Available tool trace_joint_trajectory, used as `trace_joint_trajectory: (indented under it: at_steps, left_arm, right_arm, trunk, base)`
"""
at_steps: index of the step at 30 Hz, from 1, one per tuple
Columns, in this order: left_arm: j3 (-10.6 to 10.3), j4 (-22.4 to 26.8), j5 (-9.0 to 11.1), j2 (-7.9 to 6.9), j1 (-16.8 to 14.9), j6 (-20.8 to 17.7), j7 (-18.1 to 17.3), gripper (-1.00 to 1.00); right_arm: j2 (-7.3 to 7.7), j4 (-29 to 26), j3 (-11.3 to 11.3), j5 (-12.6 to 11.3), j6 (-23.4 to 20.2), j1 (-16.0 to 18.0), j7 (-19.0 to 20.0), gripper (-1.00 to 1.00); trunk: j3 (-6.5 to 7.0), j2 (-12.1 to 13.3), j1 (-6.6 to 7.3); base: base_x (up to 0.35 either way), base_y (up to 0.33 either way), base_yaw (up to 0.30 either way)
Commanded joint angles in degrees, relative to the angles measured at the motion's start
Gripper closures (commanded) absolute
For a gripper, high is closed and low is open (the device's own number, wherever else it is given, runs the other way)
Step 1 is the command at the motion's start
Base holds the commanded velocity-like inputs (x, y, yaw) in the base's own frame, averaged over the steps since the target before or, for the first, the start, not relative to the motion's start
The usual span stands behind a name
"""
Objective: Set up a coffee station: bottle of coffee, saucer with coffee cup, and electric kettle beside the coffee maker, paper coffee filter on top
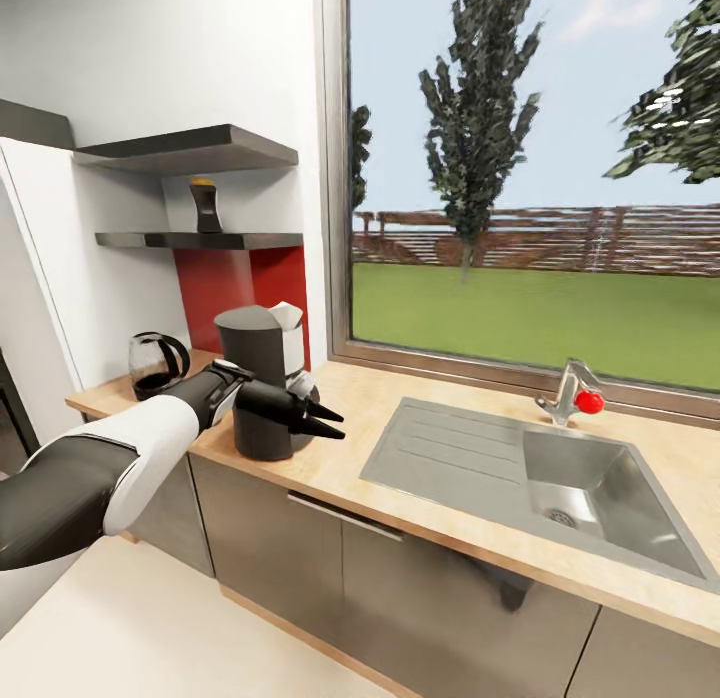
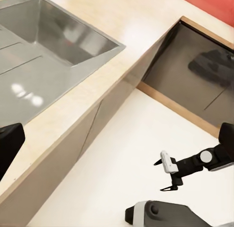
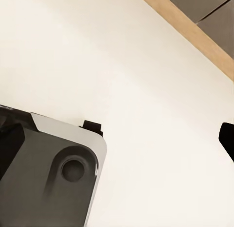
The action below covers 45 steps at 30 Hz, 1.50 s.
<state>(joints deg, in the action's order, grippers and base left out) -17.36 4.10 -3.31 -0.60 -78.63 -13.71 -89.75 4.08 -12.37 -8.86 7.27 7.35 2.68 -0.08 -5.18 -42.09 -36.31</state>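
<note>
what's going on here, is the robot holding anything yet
Nothing is held yet. The left gripper hangs open over the wooden countertop in front of the coffee maker, which has a white paper filter on top. The kettle sits beside it, and the coffee bottle is on the shelf. The right gripper is open, low over the floor.

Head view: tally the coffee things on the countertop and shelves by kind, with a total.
Coffee maker: 1
Paper filter, on top of the coffee maker: 1
Glass kettle: 1
Coffee bottle, on the lower shelf: 1
Total: 4
</note>
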Motion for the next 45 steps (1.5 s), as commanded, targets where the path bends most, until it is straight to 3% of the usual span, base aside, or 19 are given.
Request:
trace_joint_trajectory:
  at_steps: [1, 18, 32, 36, 39, 40, 42, 43, 45]
  left_arm:
    - [0.1, -0.4, -0.4, -0.01, 0.0, -0.5, -0.3, -1.0]
    - [0.1, -2.3, -0.4, -0.01, 0.0, 3.5, -0.3, -1.0]
    - [0.1, -2.3, -0.4, -0.01, 1.5, 4.3, -0.3, -1.0]
    - [0.1, -2.4, -0.4, -0.06, 1.9, 6.5, -0.3, -1.0]
    - [0.1, -2.4, -0.4, -0.26, 3.5, 7.4, -0.3, -1.0]
    - [0.2, -2.4, -0.3, -1.8, 8.7, 8.0, -0.3, -1.0]
    - [0.2, -2.4, -0.2, -3.01, 12.5, 8.1, -0.3, -1.0]
    - [0.2, -2.4, -0.1, -4.35, 18.4, 8.8, -0.3, -1.0]
    - [0.2, -2.4, -0.1, -5.87, 23.1, 10.5, -0.3, -1.0]
  right_arm:
    - [0.03, 0.0, 0.0, 0.6, 0.1, 0.0, 0.0, -1.0]
    - [0.05, 0.0, 0.0, 0.6, 0.1, 0.0, 0.0, -1.0]
    - [0.05, 0.0, 0.1, 0.6, 0.1, 0.0, 0.0, -1.0]
    - [0.05, 0.0, 0.0, 0.6, 0.1, 0.0, 0.0, -1.0]
    - [0.05, 0.0, 0.1, 0.6, 0.1, 0.0, 0.0, -1.0]
    - [0.05, 0.0, 0.0, 0.6, 0.1, 0.0, 0.0, -1.0]
    - [0.05, 0.0, 0.0, 0.6, 0.1, 0.0, 0.0, -1.0]
    - [0.05, 0.0, 0.0, 0.6, 0.1, 0.0, 0.0, -1.0]
    - [0.05, 0.0, 0.0, 0.6, 0.1, 0.0, 0.0, -1.0]
  trunk:
    - [-0.1, -0.1, -0.01]
    - [-0.1, -0.1, -0.01]
    - [-2.61, -5.7, -3.09]
    - [-2.61, -5.7, -3.09]
    - [-2.61, -5.7, -3.09]
    - [-2.61, -5.7, -3.09]
    - [-2.61, -5.7, -3.09]
    - [-2.61, -5.7, -3.09]
    - [-2.61, -5.7, -3.09]
  base:
    - [-0.006, 0.0, 0.0]
    - [0.0, 0.0, 0.0]
    - [0.0, 0.0, 0.0]
    - [0.0, 0.0, 0.0]
    - [0.0, 0.0, 0.0]
    - [0.0, 0.0, 0.0]
    - [0.0, 0.0, 0.0]
    - [0.0, 0.0, 0.0]
    - [0.0, 0.0, 0.0]
